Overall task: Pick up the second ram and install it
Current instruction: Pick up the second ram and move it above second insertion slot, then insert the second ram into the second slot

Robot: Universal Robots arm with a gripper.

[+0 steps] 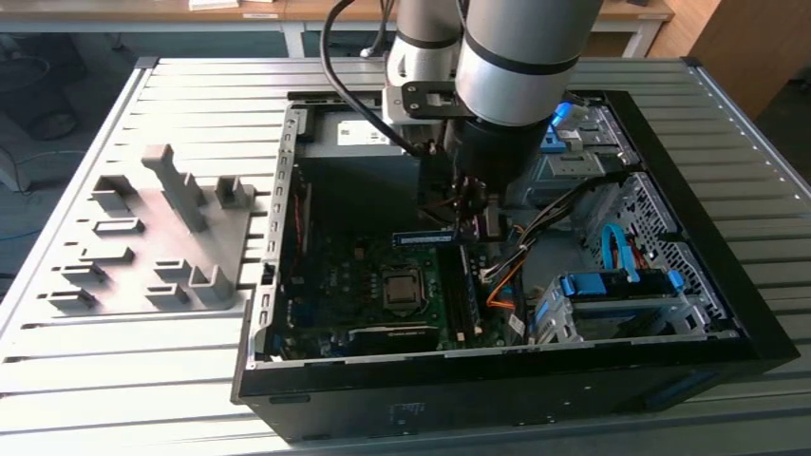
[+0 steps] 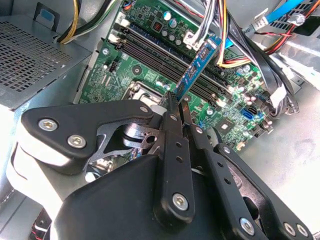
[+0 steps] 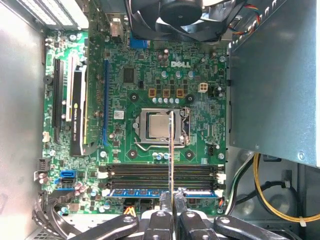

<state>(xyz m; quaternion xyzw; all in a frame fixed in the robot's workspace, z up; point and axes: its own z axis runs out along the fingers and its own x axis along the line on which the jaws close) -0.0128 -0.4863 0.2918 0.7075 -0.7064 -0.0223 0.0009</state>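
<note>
Open black metal computer case on the slatted grey metal tabletop; arm reaches down into it.

Pincer is clamped on the second ram, a long, flat green-blue memory stick with dark chips. It is pinched at one end, the rest jutting out free. Stick hangs above the green motherboard, apparently touching nothing. In the first wrist view it shows edge-on, over the square silver processor socket and the black memory slots. A similar stick is already seated in the slot farthest from the socket; the slots beside it look empty.

Judgement: pick-up done, stick being positioned, install not yet made. Its length appears to run across the slots, not along them. Seating calls for turning it parallel to a free slot, lower edge centred, then a straight, even press. A skewed entry could jam.
</note>
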